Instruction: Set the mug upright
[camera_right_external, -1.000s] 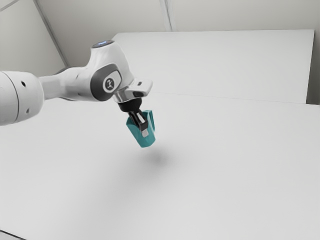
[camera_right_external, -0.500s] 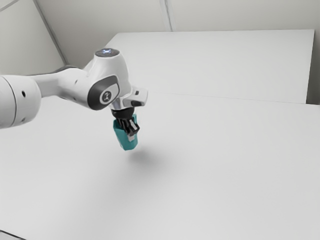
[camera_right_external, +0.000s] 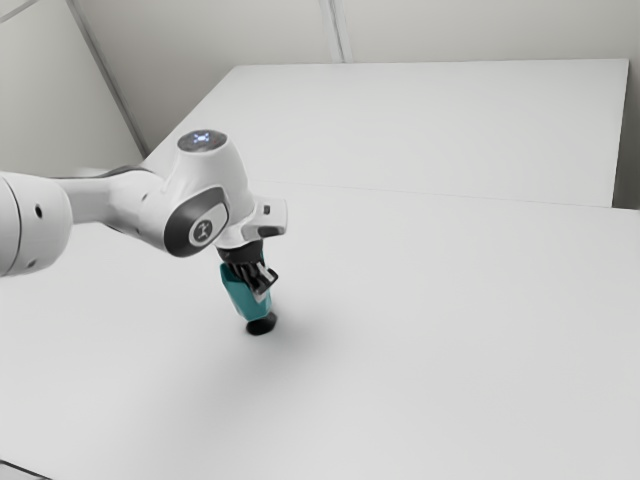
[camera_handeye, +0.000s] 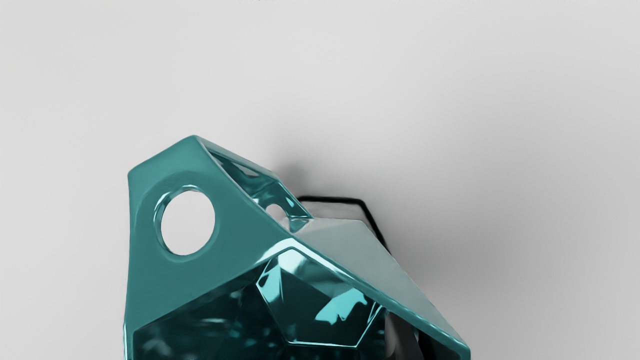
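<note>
Pincer (camera_right_external: 259, 287) is pinching the mug (camera_right_external: 246, 297) by its wall: one finger (camera_handeye: 403, 340) goes down inside the mouth, the other sits on the outer side. Mug is out on the surface (camera_right_external: 430, 330), well in from the corner at the exterior view's lower left and well short of the thin seam (camera_right_external: 480, 196) on the far side. Near upright, mouth up toward the hand, top leaning a bit to the exterior view's left. Dark patch (camera_right_external: 261, 324) right at its foot; looks like contact shadow, but I can't tell from here whether the base is fully seated. Arm (camera_right_external: 140, 205) comes in from the exterior view's left, hand directly over the mug, pointing down. Wrist view: faceted teal inside, shiny rim running past the finger, flat handle (camera_handeye: 242, 235) with a round hole through it, on the mug's side away from the fingers. Soft shadow on the surface beside the mug.
</note>
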